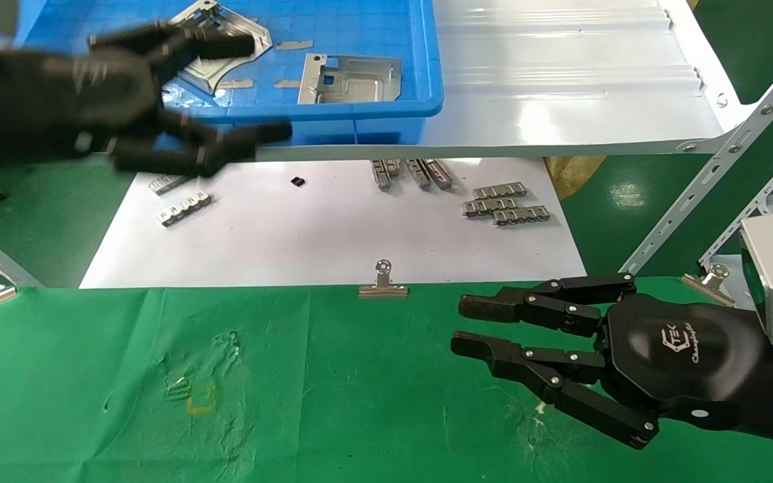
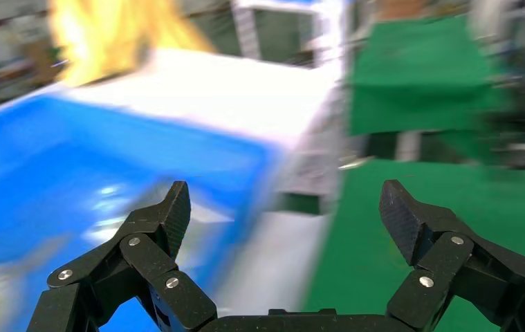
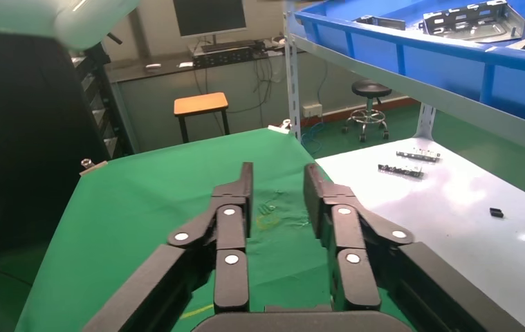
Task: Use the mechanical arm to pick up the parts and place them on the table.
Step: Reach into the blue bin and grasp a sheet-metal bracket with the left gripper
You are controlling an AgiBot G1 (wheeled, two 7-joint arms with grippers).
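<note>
Green table [image 1: 91, 376] bare; blue bin [image 1: 427, 80] fronts spread-fingered left hand [image 1: 178, 100]; right [image 1: 527, 335] parted.

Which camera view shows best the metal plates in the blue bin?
The head view: two metal plates lie in the blue bin, one partly behind the open left hand. The right wrist view shows them far off; the left wrist view shows no clear plate.

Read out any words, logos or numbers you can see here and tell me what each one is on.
"TEK": white logo on the glossy palm shell of the right gripper.
A slanted script word beside that logo: too small to read surely.
Nothing else in view carries readable text.
</note>
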